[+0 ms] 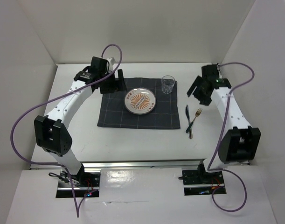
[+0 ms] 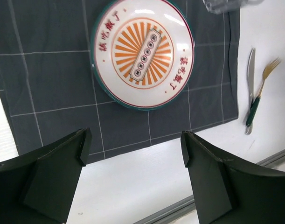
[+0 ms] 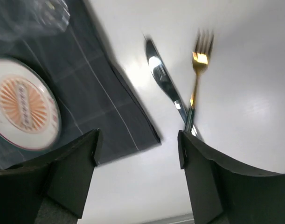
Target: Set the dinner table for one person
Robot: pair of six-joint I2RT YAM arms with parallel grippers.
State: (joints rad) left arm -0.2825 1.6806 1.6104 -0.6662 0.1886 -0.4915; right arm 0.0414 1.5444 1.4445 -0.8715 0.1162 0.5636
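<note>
On the white dinner table (image 1: 137, 144) lies a dark grey checked mat (image 1: 140, 112). A white plate with an orange sunburst (image 1: 140, 101) sits on the mat; it also shows in the left wrist view (image 2: 143, 51) and the right wrist view (image 3: 23, 109). A clear glass (image 1: 168, 84) stands at the mat's far right corner. A knife (image 1: 188, 113) and a gold fork (image 1: 195, 120) lie on the table right of the mat, also in the right wrist view: knife (image 3: 163, 79), fork (image 3: 198, 63). My left gripper (image 1: 115, 80) is open and empty above the mat's far left. My right gripper (image 1: 197, 94) is open and empty above the cutlery.
White walls enclose the table on the left, back and right. A metal rail (image 1: 142, 164) runs along the near edge by the arm bases. Purple cables loop from both arms.
</note>
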